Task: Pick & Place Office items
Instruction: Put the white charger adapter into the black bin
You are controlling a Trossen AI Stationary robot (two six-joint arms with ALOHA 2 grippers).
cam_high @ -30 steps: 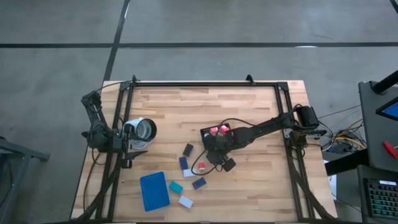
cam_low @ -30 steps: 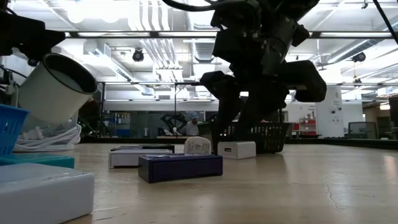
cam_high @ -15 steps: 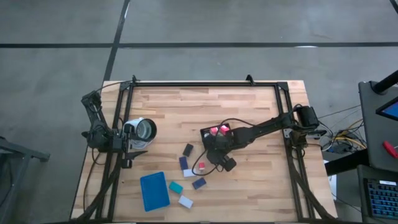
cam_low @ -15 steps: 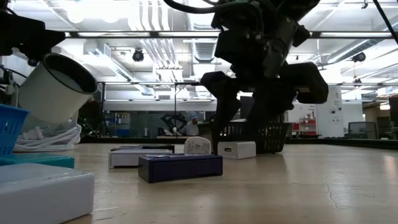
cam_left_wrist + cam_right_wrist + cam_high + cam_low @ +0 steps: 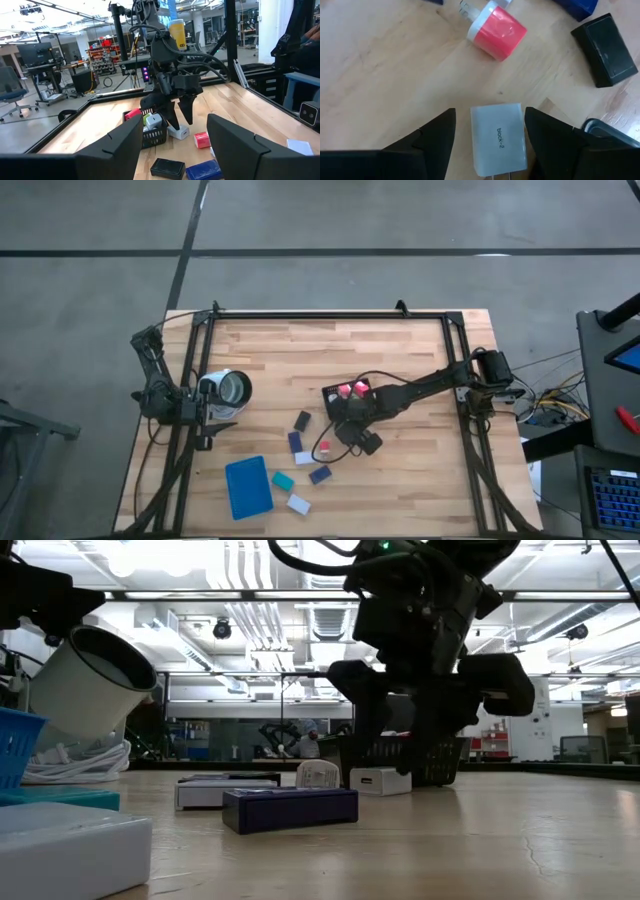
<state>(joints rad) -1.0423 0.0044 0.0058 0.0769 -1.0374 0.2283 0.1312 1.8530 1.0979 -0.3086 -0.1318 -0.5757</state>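
Note:
Small office items lie on the wooden table. In the right wrist view a white block (image 5: 499,140) marked "block-2" lies flat between the open fingers of my right gripper (image 5: 492,145), which tilts down over it just in front of the black mesh basket (image 5: 335,393). A sliver of wood shows beside one finger; the other finger's edge is very close to the block. Near it lie a red-and-white plug (image 5: 497,32) and a black block (image 5: 606,50). My left gripper (image 5: 175,145) waits open at the table's left edge with nothing between its fingers.
The basket holds pink and red pieces (image 5: 350,389). Navy (image 5: 320,474), teal (image 5: 283,480) and white (image 5: 298,503) blocks and a flat blue tray (image 5: 248,486) lie toward the near left. A white cup-like cylinder (image 5: 230,388) sits by the left arm. A black frame (image 5: 330,314) rims the table.
My right gripper has opened its fingers wider while staying over the white block, which has kept its place on the table.

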